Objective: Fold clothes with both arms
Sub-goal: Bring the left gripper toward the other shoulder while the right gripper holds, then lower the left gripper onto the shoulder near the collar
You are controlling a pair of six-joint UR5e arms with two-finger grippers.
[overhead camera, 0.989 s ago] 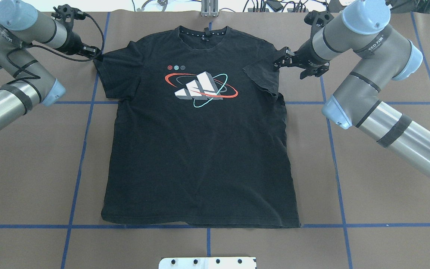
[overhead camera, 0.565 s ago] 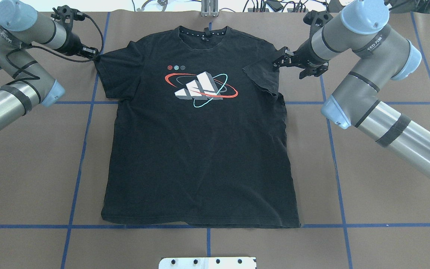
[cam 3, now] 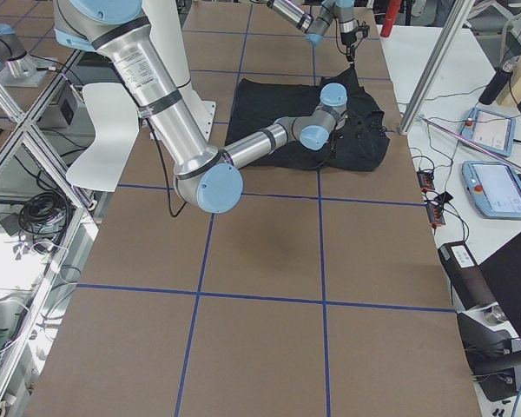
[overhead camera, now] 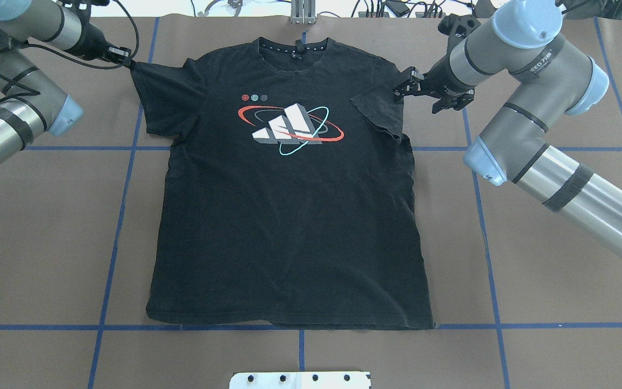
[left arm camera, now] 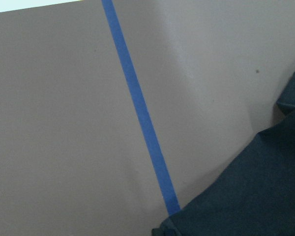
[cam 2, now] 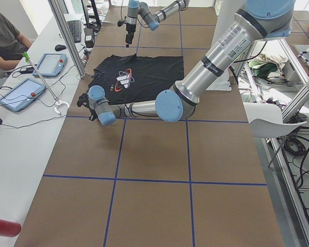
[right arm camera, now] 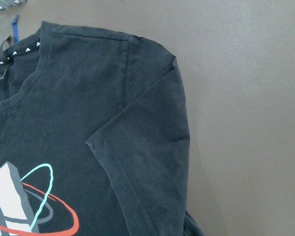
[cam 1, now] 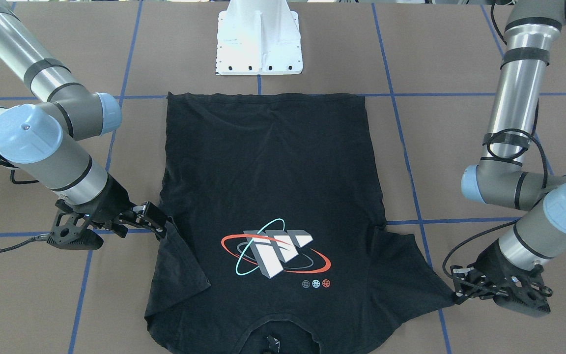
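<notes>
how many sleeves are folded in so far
1. The sleeve on the robot's right lies folded in over the shirt. The other sleeve is stretched out flat, its tip pinched in the left fingers.

The T-shirt is matt cloth, the table cover matt paper, the right arm glossy metal.

Only a partly legible "EED" label shows on the right arm.
</notes>
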